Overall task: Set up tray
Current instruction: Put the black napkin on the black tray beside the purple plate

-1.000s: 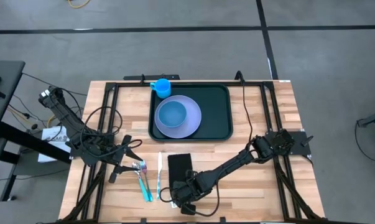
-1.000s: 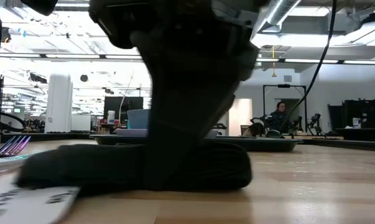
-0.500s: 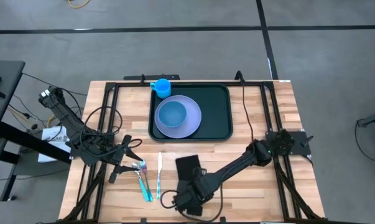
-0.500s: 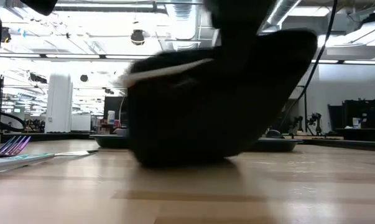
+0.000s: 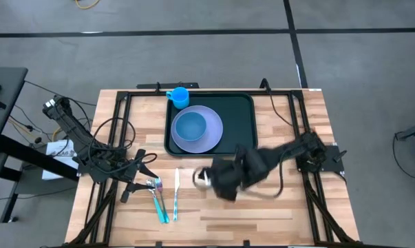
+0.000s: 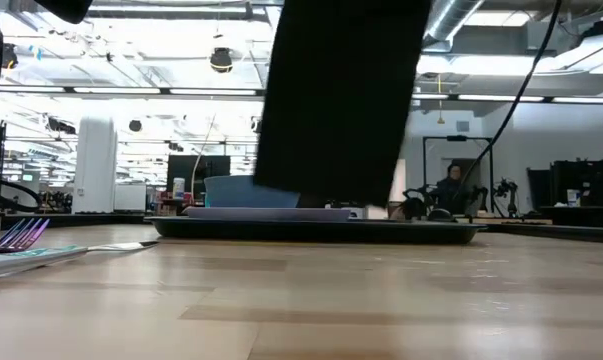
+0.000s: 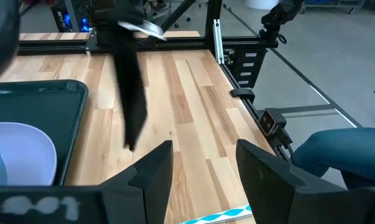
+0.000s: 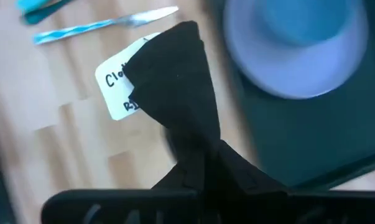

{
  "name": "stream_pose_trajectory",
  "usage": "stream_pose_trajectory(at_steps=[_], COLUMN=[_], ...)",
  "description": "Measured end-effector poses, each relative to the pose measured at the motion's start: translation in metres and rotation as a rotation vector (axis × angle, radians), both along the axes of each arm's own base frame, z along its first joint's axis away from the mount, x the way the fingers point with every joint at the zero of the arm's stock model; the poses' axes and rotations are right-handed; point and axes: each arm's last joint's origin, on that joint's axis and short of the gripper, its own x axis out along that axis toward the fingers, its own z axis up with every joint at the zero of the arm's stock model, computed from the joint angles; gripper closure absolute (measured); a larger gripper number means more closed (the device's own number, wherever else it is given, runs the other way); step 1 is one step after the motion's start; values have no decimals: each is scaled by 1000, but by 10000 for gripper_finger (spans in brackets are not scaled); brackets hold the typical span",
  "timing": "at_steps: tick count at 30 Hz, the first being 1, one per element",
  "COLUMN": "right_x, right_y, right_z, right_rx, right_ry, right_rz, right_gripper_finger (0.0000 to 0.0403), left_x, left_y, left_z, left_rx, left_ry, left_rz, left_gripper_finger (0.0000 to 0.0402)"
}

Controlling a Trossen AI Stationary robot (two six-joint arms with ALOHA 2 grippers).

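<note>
Right gripper (image 5: 229, 180) clamped on hanging black napkin (image 7: 130, 93), green tray (image 5: 241, 124) just beyond it, left gripper (image 5: 140, 176) open by cutlery (image 5: 159, 196)

Both arms are dark, near-black, built of slim jointed segments. The left arm (image 5: 90, 148) carries loose black cables looping along its links at about nine o'clock on the table, and its two fingers (image 7: 155, 171) are matte black, broad and angular. The right arm (image 5: 290, 153) at about four o'clock has a boxy dark base with small pale markings.
</note>
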Motion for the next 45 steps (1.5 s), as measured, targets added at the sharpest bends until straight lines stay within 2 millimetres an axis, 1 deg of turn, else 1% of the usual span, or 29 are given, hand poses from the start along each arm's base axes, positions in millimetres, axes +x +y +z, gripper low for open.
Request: stream_pose_trajectory(at_steps=[5,7,9,11,13,16,18,21,25,27,29,32,34,36,38,39,41,43,45], right_x=[-1,0,0,-3,-14,-36,-51,-72,-83,-77,-73,-62,-59,-52,-44,-41,-32,-26,-21], right_y=[-60,-87,-115,-141,-169,-211,-239,-280,-328,-346,-366,-385,-397,-402,-397,-392,-381,-370,-362], right_z=[18,20,17,19,30,47,54,60,59,52,37,6,-23,-57,-89,-102,-120,-130,-131], right_rx=[-52,-77,-94,-114,-126,-153,-172,-196,-229,-254,-258,-223,-136,-37,76,115,152,167,163], right_ry=[-2,17,63,87,82,69,71,66,12,-24,-18,24,94,160,240,271,323,350,350], right_rz=[-13,-17,-5,-1,-5,-36,-80,-170,-265,-267,-273,-258,-252,-241,-195,-167,-115,-76,-51], right_gripper_finger=[398,398,398,398,398,398,398,398,398,398,398,398,398,398,398,398,398,398,398], left_x=[0,0,0,0,0,0,1,2,3,3,4,3,3,3,3,3,3,2,1], left_y=[0,0,0,0,0,0,0,0,0,0,0,2,2,3,3,4,4,4,5], left_z=[0,0,0,0,0,0,2,6,10,13,14,17,18,18,19,19,21,22,23], left_rx=[1,1,1,1,1,2,-6,-28,-17,5,34,74,101,130,146,146,132,121,117], left_ry=[0,1,1,1,1,-4,-22,-57,-103,-132,-157,-183,-199,-207,-214,-218,-230,-234,-238], left_rz=[0,0,0,0,1,12,32,61,50,54,76,101,113,127,136,137,134,133,134], left_gripper_finger=[237,237,237,237,237,237,237,237,237,237,237,237,237,237,237,237,237,237,237])
